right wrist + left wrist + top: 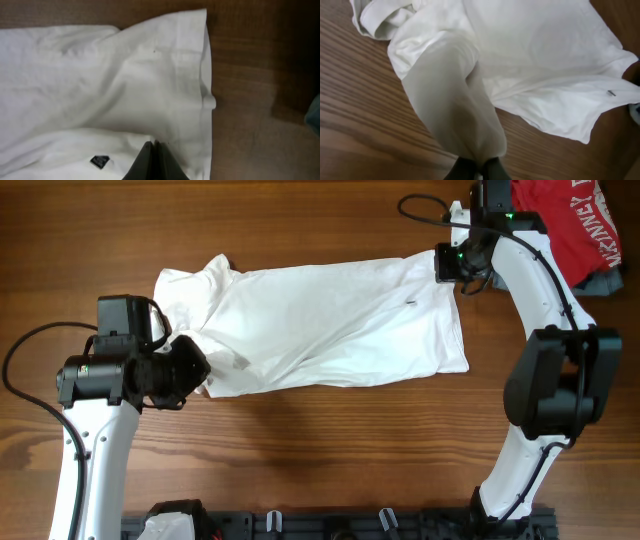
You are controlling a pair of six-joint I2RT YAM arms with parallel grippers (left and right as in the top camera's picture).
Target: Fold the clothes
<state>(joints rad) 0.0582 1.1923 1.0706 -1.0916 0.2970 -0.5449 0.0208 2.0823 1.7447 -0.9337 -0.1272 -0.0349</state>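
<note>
T-shirt (330, 320) lies spread across the wooden surface (320, 440), blank side up | progress: early, no finished fold, most folding left | left gripper (195, 365) jaws clamped on left-end fabric, lifting it | right gripper (447, 263) jaws clamped on far right hem | writing: red garment (570, 220) lettering only partly legible; small black tag unreadable

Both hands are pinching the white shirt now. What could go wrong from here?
1. The left hand holds only a thin stretched tongue of the white T-shirt; it might slip out.
2. The right hand grips near the hem; uneven pulling may bunch the already wrinkled middle.
3. The red garment lies close behind the right arm and might get snagged.
</note>
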